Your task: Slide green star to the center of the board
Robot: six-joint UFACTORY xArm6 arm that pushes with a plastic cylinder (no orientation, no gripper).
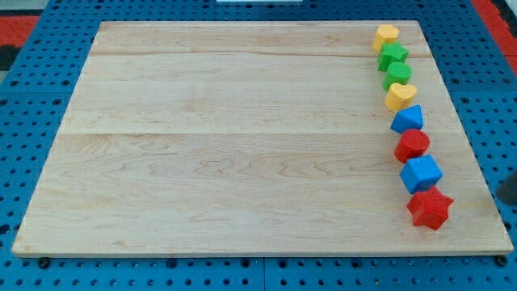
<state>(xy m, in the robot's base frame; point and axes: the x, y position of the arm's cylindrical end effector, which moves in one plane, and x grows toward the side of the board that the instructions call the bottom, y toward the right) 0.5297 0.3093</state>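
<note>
One camera looks down obliquely at the whole wooden board (242,145).

Pale wood-grain tabletop (242,145) on a blue perforated base (32,121) — blocks in yellow (387,35), green (393,55), blue (408,120), red (429,208).

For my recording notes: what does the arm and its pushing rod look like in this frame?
Almost none of it shows. Only a small dark shape is cut off at the view's right edge, just beyond the wooden board and right of the red star; it may belong to the rod. Its form, cables and markings cannot be made out, and my tip itself cannot be identified.
</note>
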